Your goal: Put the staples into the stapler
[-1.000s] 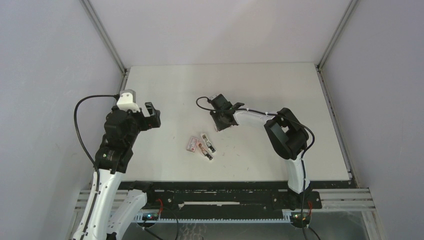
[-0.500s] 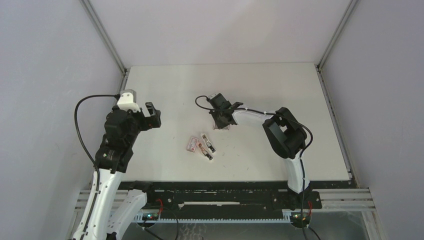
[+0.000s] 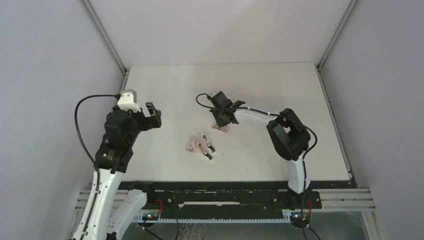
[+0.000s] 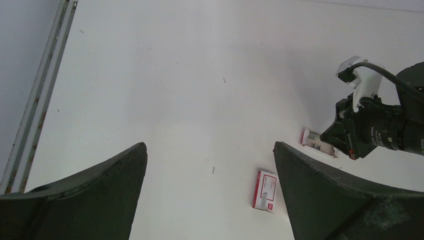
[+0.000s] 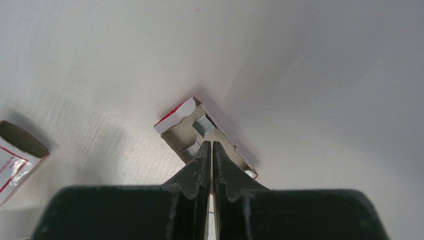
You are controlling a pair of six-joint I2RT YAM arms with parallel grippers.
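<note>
Centrally, right gripper (image 5: 209, 146), pressed together, probes the open staple box (image 5: 180, 134), apparently seeking staples (image 5: 203, 124). Left gripper (image 4: 210, 146) hangs spread, empty.

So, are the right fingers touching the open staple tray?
Cannot tell. Right wrist view: shut fingers overlap the tray, but neither contact nor gap shows plainly.

Left arm (image 3: 117, 132): upright, elbow bent; left gripper (image 4: 209, 150) jaws spread wide. Right arm (image 3: 255, 116): reaching far left, forearm low; right gripper (image 5: 209, 146) jaws pressed together.
</note>
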